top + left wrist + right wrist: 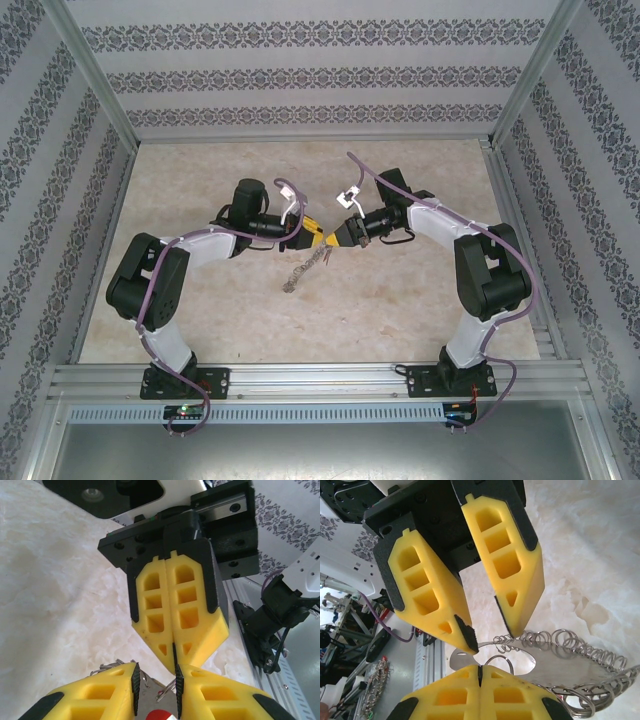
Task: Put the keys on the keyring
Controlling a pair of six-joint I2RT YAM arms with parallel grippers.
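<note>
My two grippers meet tip to tip above the table's middle. The left gripper (314, 233) (156, 675) (491, 636) is part open at the end of the keyring (580, 667), a thin silver plate-like hoop fringed with small wire rings. The rest of the keyring (298, 270) hangs down towards the table. The key's red head (162, 715) shows deep between the left fingers, against the metal; its shank is hidden. The right gripper (334, 238) (174, 669) (480, 670) is shut, its tips pinching a small ring (506, 658) at the keyring's end.
The beige marbled table top (420, 300) lies under both arms. An aluminium rail (320, 380) carries the arm bases along the near edge. Patterned walls (300, 80) and metal posts close the back and both sides.
</note>
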